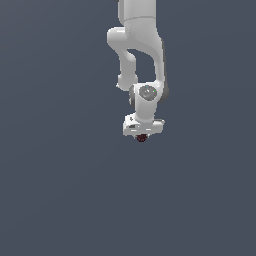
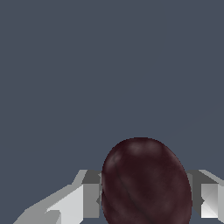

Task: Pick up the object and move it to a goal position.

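The exterior view showed the lower part of the white Panda arm (image 1: 141, 60) hanging down from the top of the frame against a flat, featureless slate-grey backdrop (image 1: 50, 200), its glossy rounded links curling to a wrist joint w/ a grey circular cap. At the bottom sat the blocky white gripper (image 1: 142, 136), and just under it a tiny dark red object (image 1: 142, 138) peeked out — barely a speck there, far narrower than the gripper body, touching its underside. From that angle the fingers themselves were too small to make out, so the grip couldn't be judged from it alone. The wrist view gave what the exterior one lacked: the object (image 2: 146, 181) filled the lower-middle of the frame as a smooth, egg-like, slightly lumpy blob, deep maroon w/ a dull sheen and faint darker streaks across its skin. On either side of it stood the pale grey, flat-faced, angular fingers (image 2: 89, 199), one per flank, each pressed right up against the blob w/ no visible gap — the pincer was closed narrowly on the object, holding it between the pads. Behind it there was only the same even grey surface; no container appeared in either view.
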Robot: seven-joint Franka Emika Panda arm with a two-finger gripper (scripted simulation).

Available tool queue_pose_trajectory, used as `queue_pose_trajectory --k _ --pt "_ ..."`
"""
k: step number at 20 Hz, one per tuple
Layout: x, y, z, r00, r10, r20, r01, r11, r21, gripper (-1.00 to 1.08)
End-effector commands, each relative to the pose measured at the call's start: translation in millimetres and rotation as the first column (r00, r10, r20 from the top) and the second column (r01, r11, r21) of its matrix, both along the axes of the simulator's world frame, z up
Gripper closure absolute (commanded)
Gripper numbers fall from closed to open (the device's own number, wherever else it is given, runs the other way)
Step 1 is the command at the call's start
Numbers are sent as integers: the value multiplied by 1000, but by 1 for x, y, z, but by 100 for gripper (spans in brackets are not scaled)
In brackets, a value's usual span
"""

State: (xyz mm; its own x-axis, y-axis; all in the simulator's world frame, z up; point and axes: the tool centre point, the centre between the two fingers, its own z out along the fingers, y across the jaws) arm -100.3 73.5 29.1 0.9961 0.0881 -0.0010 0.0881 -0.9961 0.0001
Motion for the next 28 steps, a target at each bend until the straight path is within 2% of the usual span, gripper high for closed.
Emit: queue_pose_trajectory --k 1,11,16,22,28 --pt "0 0 -1 1000 0 1 0 1000 0 108" --pt "0 0 0 1000 0 1 0 1000 0 108" --pt "8 -1 6 1000 0 1 0 1000 0 108" --pt "31 -5 22 1000 0 1 0 1000 0 108" --pt "66 -12 46 1000 0 1 0 1000 1 108"
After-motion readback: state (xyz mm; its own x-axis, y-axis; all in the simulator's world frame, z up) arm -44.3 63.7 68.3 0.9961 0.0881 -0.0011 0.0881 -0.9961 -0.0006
